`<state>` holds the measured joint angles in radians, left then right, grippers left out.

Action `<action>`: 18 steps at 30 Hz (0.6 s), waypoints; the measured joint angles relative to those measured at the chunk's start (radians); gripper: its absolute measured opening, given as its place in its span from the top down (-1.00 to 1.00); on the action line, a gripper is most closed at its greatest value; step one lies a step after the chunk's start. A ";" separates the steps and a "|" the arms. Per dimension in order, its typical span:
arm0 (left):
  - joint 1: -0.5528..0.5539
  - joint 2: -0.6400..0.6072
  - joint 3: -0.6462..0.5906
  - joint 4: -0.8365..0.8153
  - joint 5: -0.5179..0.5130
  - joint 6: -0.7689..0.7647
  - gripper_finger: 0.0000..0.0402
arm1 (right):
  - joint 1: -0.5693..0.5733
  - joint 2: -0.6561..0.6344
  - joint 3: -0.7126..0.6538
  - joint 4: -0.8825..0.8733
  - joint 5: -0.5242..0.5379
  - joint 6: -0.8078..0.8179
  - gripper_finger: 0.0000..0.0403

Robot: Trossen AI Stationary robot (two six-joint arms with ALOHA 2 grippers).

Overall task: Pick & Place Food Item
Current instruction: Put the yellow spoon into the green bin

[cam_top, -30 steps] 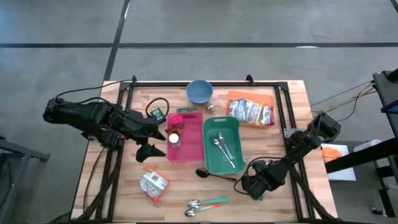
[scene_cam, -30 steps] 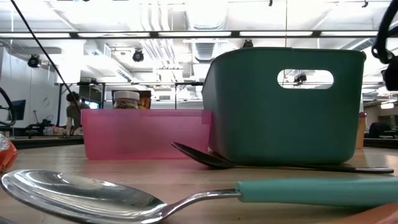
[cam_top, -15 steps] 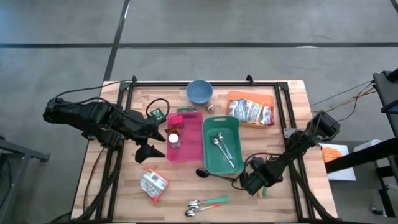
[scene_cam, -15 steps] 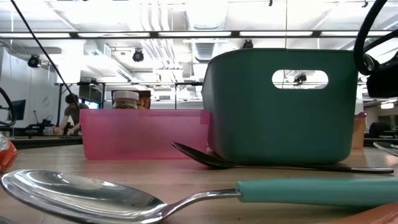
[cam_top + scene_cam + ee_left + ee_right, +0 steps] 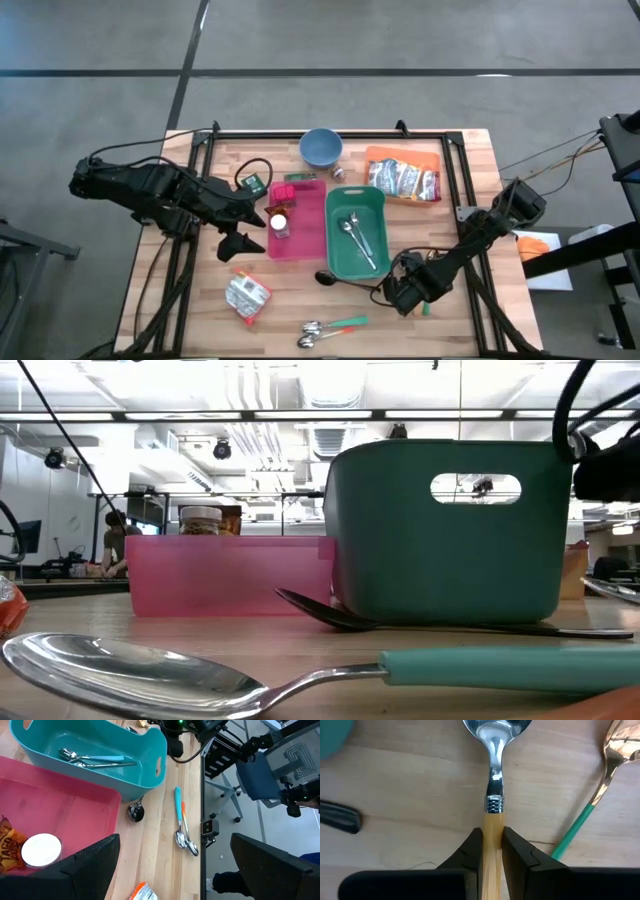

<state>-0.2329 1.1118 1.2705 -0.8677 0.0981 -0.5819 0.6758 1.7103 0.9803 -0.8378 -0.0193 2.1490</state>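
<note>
My right end effector [image 5: 491, 851], lower right of the high view, clamps the wooden-handled steel spoon [image 5: 493, 780] lying on the wooden bench [image 5: 290, 300]. My left end effector [image 5: 262, 228] stands wide at centre-left.

Bare wood lies open left of the pink tray [image 5: 305, 240]. Near the front edge, a foil packet [image 5: 246, 297] and two spoons [image 5: 330, 330] obstruct passage.

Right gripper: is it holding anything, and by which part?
Yes: the right gripper is shut on a spoon, gripping its yellowish wooden handle just behind the metal collar.
</note>
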 joint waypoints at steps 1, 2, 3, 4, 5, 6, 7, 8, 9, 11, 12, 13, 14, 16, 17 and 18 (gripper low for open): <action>0.000 0.000 0.000 0.000 0.000 0.000 -0.89 | 0.000 0.000 0.009 -0.016 0.000 -0.003 0.82; 0.000 0.000 0.000 0.000 0.000 0.000 -0.89 | 0.000 0.000 0.019 -0.034 0.000 -0.003 0.82; 0.000 0.000 0.000 -0.001 0.000 0.000 -0.89 | 0.000 0.000 0.028 -0.052 0.000 -0.006 0.82; 0.000 0.000 0.000 -0.001 0.000 0.001 -0.89 | 0.000 0.000 0.041 -0.072 0.000 -0.006 0.82; 0.000 0.000 0.000 -0.001 0.000 0.002 -0.89 | 0.000 0.000 0.054 -0.096 -0.001 -0.010 0.82; 0.000 0.000 0.000 -0.001 0.000 0.002 -0.89 | 0.000 0.000 0.069 -0.124 -0.001 -0.016 0.82; 0.000 0.000 0.000 -0.001 0.000 0.002 -0.89 | 0.000 0.000 0.082 -0.151 -0.002 -0.019 0.82; 0.000 0.000 0.000 -0.002 0.000 0.004 -0.89 | 0.000 0.000 0.098 -0.178 -0.002 -0.025 0.82; 0.000 0.000 0.000 -0.005 0.000 0.006 -0.89 | 0.000 0.000 0.113 -0.203 -0.003 -0.028 0.82; 0.000 0.000 0.000 -0.008 0.000 0.008 -0.89 | 0.000 0.000 0.147 -0.260 -0.003 -0.032 0.82; 0.000 0.000 0.000 -0.008 0.000 0.008 -0.89 | 0.000 0.000 0.164 -0.292 -0.003 -0.033 0.82; 0.000 0.000 0.000 -0.008 0.000 0.008 -0.89 | 0.000 0.000 0.182 -0.325 -0.003 -0.033 0.82; 0.000 0.000 0.000 -0.008 0.000 0.008 -0.89 | 0.000 0.000 0.201 -0.356 -0.003 -0.035 0.82; 0.000 0.000 0.000 -0.009 0.000 0.008 -0.89 | 0.000 0.000 0.238 -0.417 -0.003 -0.040 0.82; 0.000 0.000 0.000 -0.009 0.000 0.008 -0.89 | 0.000 -0.001 0.256 -0.446 -0.003 -0.040 0.82; 0.000 0.000 0.000 -0.010 0.000 0.008 -0.89 | 0.000 -0.002 0.274 -0.477 -0.003 -0.042 0.82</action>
<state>-0.2333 1.1118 1.2705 -0.8773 0.0982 -0.5739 0.6762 1.7082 1.2547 -1.3152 -0.0227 2.1072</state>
